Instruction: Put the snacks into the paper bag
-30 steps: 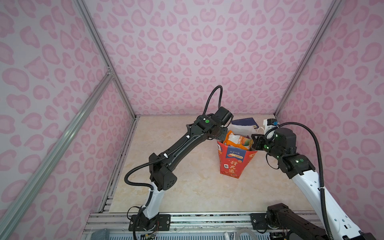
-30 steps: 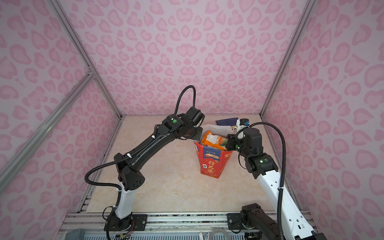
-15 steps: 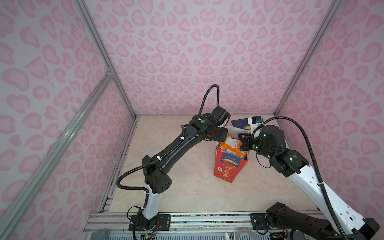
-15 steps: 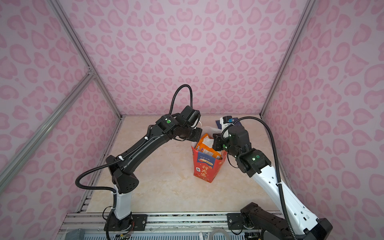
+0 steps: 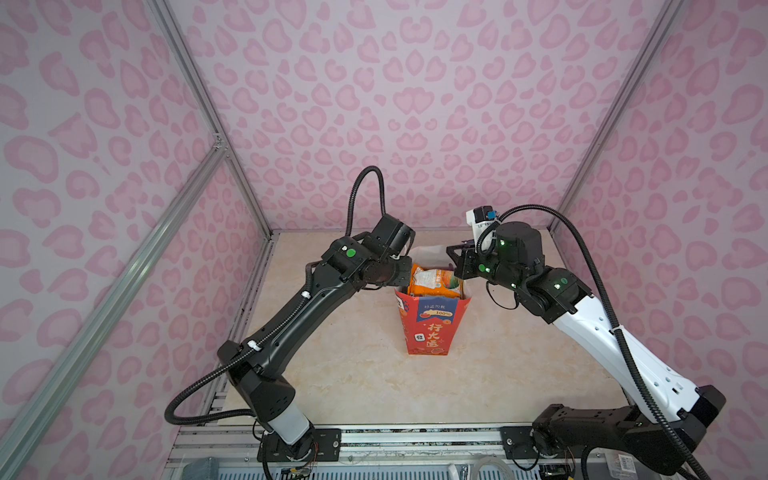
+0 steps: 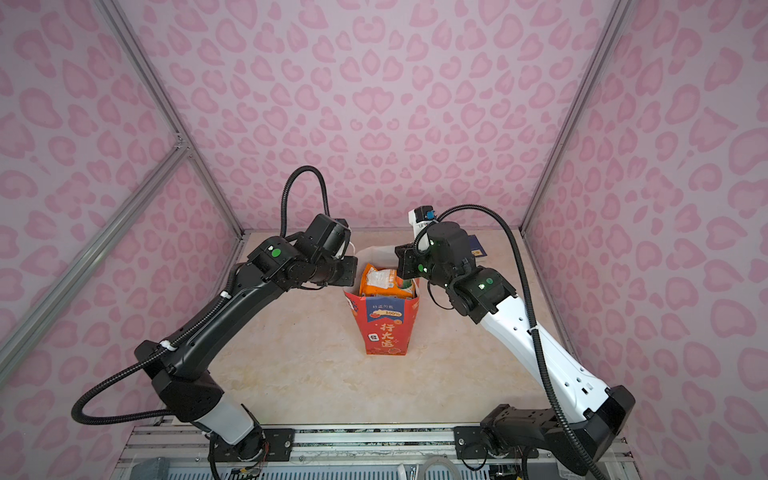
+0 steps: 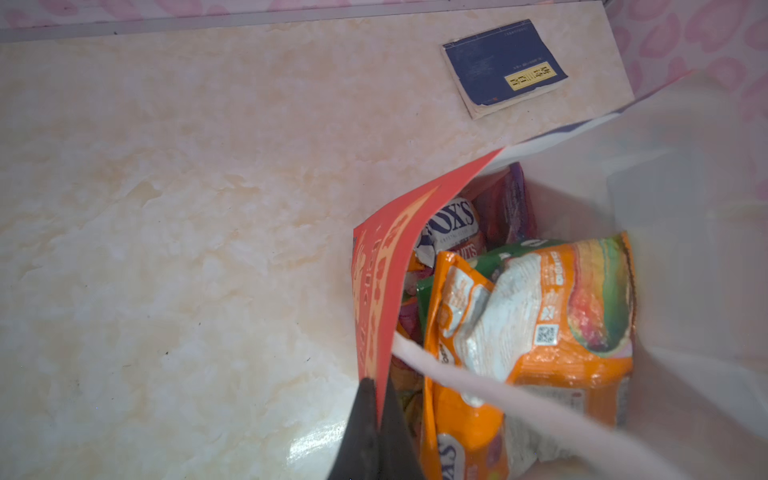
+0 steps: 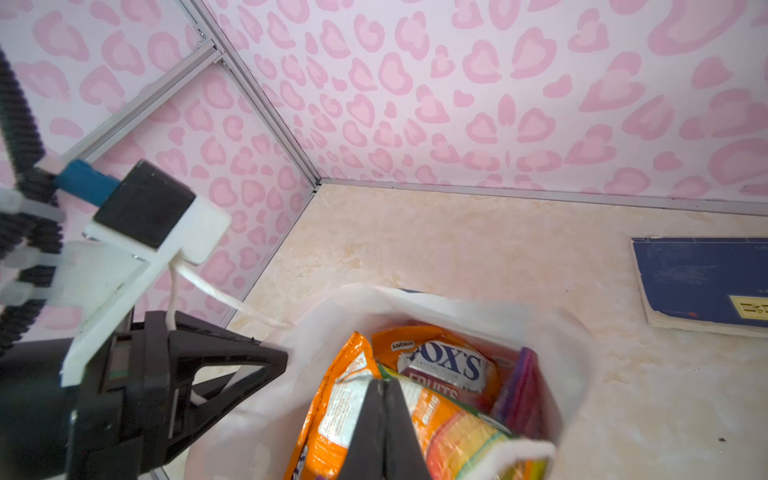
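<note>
Left wrist view shows left hand (image 7: 377, 388) pinching the paper bag (image 7: 374, 270); right hand (image 8: 383, 386) clenched above snacks (image 8: 441, 365).

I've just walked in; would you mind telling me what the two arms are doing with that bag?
The red paper bag hangs upright just above the table, packed with snacks; an orange packet sits on top. The left gripper is shut on the bag's rim. The right gripper is shut too, over the bag's open mouth; whether it pinches anything is unclear. No packets show outside the bag; a dark blue book lies apart on the table.
</note>
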`<state>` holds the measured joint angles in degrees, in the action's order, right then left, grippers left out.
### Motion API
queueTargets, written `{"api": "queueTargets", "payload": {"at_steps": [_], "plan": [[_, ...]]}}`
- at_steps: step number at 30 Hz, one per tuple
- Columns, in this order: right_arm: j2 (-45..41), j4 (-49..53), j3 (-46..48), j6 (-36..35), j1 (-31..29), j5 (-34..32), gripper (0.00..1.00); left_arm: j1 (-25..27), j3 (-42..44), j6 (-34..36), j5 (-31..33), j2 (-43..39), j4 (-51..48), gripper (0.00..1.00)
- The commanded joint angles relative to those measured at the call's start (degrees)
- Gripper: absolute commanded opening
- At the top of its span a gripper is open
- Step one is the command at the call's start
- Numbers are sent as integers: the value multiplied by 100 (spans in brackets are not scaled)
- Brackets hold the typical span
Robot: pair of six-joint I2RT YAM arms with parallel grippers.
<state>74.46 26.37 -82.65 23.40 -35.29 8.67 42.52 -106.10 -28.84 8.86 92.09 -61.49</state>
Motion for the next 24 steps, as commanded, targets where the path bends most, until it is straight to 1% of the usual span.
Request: {"api": "queueTargets", "payload": {"at_steps": [1,2,4,8,11,14,17,22,24], "plan": [[69,-556,-140,111,-31,241,0,-25,300,-175,-62,-374,892,3],[96,-563,-182,112,-31,241,0,-25,341,-166,-57,-414,890,3],[151,-577,-199,105,-38,234,0,-37,523,-196,223,-486,882,3],[302,-594,-199,117,-31,221,0,-102,814,-274,63,-561,943,3],[426,-624,-199,153,-42,250,0,-124,1196,-330,184,-699,1183,3],[494,-637,-199,167,-31,254,0,-148,1288,-325,180,-658,1172,3],[535,-610,-199,177,-45,258,0,-206,1354,-323,351,-586,1176,3],[409,-720,-164,236,-64,219,0,-280,1449,-335,178,-622,1301,3],[395,-697,-157,237,-70,165,0,-297,1470,-324,203,-608,1318,3]]}}
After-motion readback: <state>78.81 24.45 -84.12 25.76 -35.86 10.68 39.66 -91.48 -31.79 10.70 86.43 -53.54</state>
